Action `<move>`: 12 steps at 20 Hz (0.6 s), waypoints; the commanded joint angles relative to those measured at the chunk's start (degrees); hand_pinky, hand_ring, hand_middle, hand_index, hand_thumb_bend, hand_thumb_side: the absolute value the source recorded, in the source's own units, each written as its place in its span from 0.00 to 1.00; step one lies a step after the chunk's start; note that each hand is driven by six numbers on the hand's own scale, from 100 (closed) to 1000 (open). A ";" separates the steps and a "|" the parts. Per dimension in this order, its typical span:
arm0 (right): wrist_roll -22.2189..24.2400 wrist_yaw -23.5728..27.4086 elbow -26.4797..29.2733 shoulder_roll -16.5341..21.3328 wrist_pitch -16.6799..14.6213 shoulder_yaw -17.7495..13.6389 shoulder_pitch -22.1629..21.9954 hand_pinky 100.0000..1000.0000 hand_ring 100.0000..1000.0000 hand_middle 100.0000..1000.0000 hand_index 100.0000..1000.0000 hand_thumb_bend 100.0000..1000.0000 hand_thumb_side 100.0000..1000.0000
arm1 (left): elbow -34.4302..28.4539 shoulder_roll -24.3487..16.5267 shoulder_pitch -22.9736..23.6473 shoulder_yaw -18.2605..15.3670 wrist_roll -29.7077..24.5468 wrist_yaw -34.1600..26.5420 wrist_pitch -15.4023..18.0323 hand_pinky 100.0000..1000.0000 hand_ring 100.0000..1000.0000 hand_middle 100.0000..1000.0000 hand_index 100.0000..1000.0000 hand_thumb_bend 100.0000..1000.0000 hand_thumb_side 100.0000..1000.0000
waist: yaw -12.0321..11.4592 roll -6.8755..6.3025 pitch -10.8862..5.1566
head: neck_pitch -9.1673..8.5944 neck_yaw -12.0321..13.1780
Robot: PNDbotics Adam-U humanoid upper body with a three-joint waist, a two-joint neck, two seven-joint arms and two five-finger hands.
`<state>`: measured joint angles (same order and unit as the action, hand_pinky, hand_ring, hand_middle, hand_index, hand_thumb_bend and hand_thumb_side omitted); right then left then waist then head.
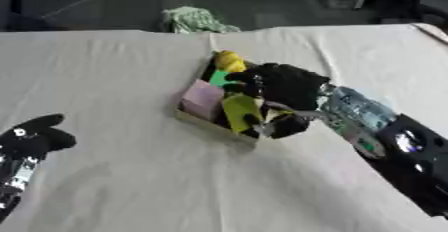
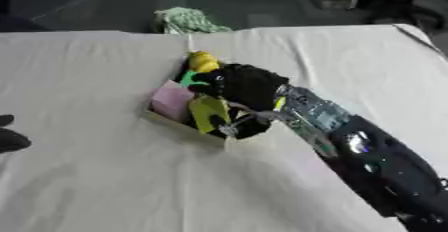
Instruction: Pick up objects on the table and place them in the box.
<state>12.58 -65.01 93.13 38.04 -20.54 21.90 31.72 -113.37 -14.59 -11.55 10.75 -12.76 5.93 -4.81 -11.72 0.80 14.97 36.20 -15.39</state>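
A shallow cardboard box (image 1: 194, 117) sits in the middle of the white table. Inside it I see a yellow rounded thing (image 1: 229, 61) at the far end, a green piece (image 1: 219, 79), a pale pink block (image 1: 203, 100) and a yellow-green piece (image 1: 241, 108). My right hand (image 1: 284, 87) reaches in from the right and hangs over the box's right side, hiding part of what lies there. The yellow-green piece is right beside and partly under it. My left hand (image 1: 33, 138) hovers at the lower left, far from the box, holding nothing.
A green-and-white cloth bundle (image 1: 194, 20) lies at the table's far edge. White cloth (image 1: 131, 176) covers the table. Dark floor and clutter lie beyond the far edge.
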 commanded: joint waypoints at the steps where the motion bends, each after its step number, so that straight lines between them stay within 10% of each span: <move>1: -0.53 -3.16 0.43 0.74 -0.61 -1.25 0.65 0.78 0.90 0.97 1.00 0.05 0.41 | -1.22 -0.65 -0.25 -0.20 0.06 -0.13 -0.08 0.81 0.69 0.59 0.85 0.00 0.78 | 0.04 -0.06 -1.15 | -0.64 0.13; 12: -8.72 -2.66 2.75 1.80 4.99 -6.01 1.71 0.78 0.88 0.95 1.00 0.08 0.31 | -1.22 -0.66 -0.14 -0.19 0.07 -0.10 -0.10 0.81 0.69 0.59 0.85 0.00 0.78 | 0.41 -0.20 -1.24 | -0.76 0.36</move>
<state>4.74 -68.21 94.59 38.15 -15.97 16.99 32.35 -113.37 -14.59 -11.47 10.75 -12.76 5.93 -4.82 -11.35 0.73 14.81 36.18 -15.17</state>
